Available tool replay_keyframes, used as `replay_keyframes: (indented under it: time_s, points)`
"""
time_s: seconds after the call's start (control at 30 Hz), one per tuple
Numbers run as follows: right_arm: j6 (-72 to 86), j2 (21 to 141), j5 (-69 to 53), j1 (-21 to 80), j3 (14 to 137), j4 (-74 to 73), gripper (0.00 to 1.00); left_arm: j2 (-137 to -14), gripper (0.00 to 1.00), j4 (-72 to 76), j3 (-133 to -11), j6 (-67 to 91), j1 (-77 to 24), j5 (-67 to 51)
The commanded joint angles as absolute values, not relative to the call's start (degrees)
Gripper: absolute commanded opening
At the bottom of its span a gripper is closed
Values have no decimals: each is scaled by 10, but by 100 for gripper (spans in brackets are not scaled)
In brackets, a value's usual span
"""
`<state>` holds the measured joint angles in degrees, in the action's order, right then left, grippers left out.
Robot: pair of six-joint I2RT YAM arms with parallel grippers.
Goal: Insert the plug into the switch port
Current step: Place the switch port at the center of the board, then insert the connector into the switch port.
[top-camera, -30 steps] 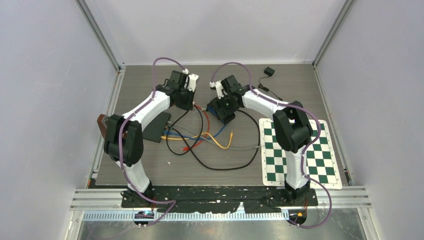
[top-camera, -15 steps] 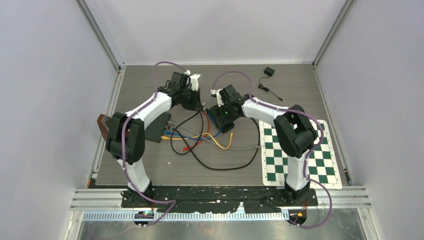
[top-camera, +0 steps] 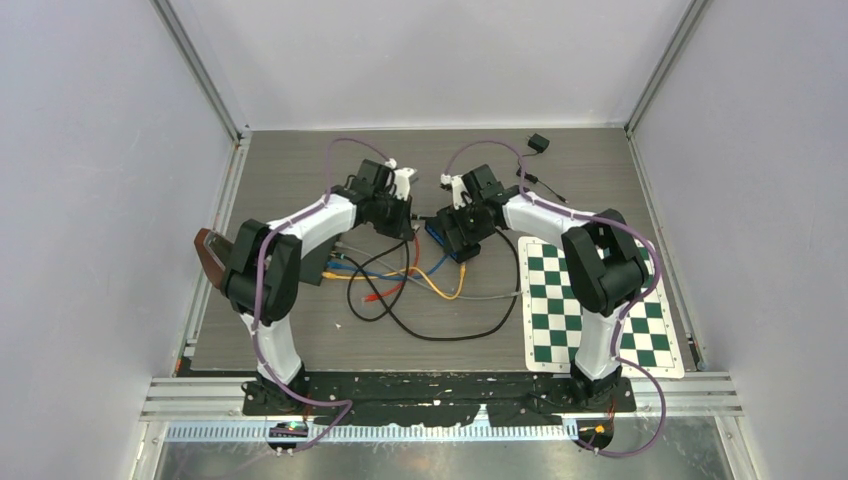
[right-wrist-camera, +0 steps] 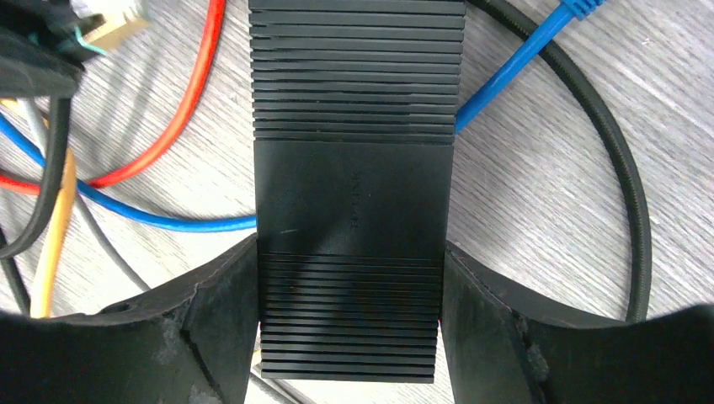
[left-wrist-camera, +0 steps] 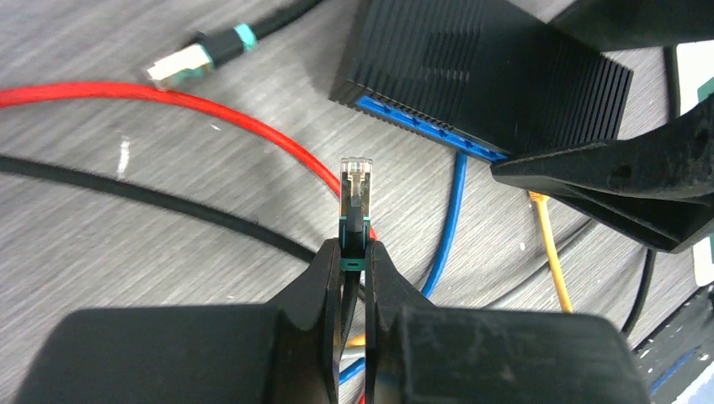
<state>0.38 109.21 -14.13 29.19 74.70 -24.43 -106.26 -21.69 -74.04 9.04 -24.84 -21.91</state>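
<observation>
Left wrist view: the left jaws, pressed together at bottom centre, pinch the clear plug (left-wrist-camera: 355, 187) by its teal boot. It points upward at frame centre, above a red cable (left-wrist-camera: 210, 108), near but apart from the black switch (left-wrist-camera: 497, 76) at upper right. Right wrist view: the right jaws, spread wide, clamp the switch's two sides at lower centre, over the grey desk (right-wrist-camera: 547, 168).

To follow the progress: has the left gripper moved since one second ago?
Yes. In the top view the left gripper, holding the plug, has shifted right, toward the checkerboard mat.
</observation>
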Motion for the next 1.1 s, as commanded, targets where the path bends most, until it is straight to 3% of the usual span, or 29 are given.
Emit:
replay_keyframes:
  time_s: [0.0, 0.3, 0.5, 0.7, 1.07]
  points:
    - [-49, 1053, -120, 298, 735, -235, 60, -1046, 0, -171, -718, 65, -282, -194]
    - [-57, 1008, -172, 294, 706, -234, 83, -1014, 0, -77, -643, 53, -306, -155]
    - [-29, 997, -234, 266, 702, -232, 86, -999, 0, -39, -606, 52, -306, -137]
    - [10, 1024, -298, 215, 725, -206, 75, -998, 0, -8, -585, 30, -327, -118]
    - [-22, 1156, -350, 196, 882, -265, 58, -1036, 0, -22, -611, 7, -346, -84]
